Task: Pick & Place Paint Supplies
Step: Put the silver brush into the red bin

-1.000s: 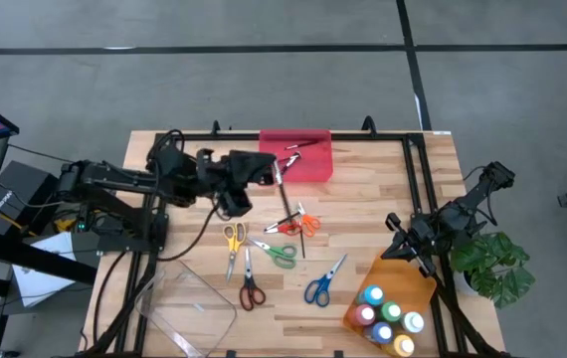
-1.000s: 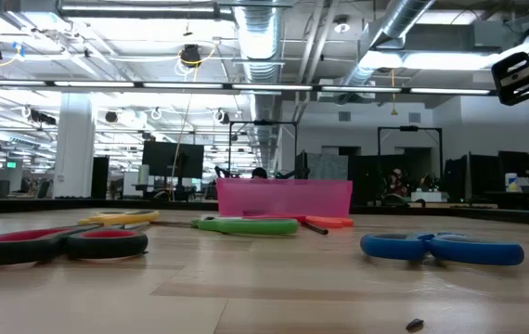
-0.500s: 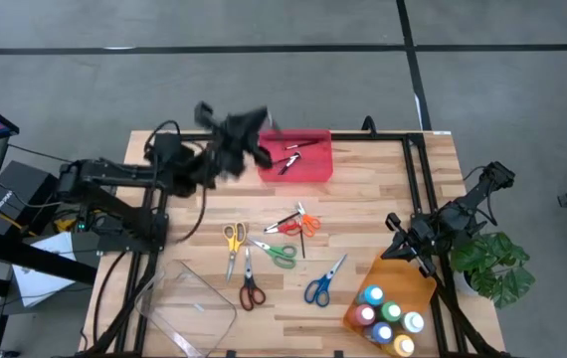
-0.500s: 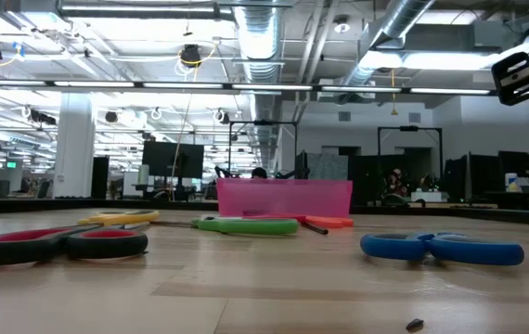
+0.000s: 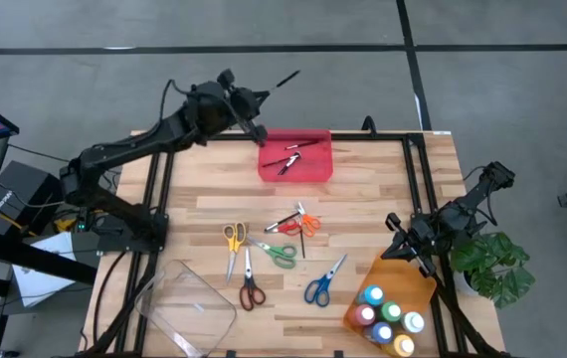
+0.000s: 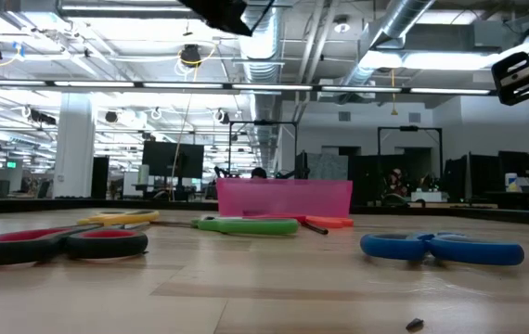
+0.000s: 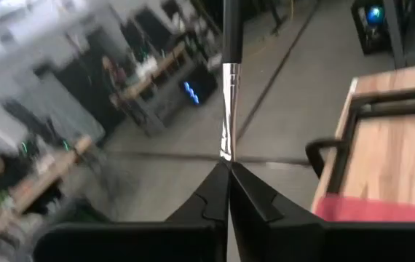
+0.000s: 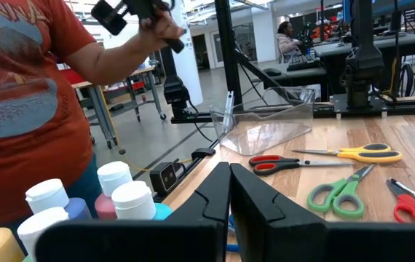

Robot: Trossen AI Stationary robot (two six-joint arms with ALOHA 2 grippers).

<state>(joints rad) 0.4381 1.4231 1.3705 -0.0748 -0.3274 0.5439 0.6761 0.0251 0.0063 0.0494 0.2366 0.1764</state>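
I hold a brush (image 5: 285,79) pinched in my left gripper (image 5: 261,101) above the red tray (image 5: 313,167) — right gripper (image 5: 400,249) closed, empty; six scissors remain.

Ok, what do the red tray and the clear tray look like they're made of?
Red tray: looks like translucent pinkish-red plastic; in the low view light seems to pass through its walls. Clear tray: apparently transparent rigid plastic, glossy; the wood grain shows through it and its edges catch highlights.
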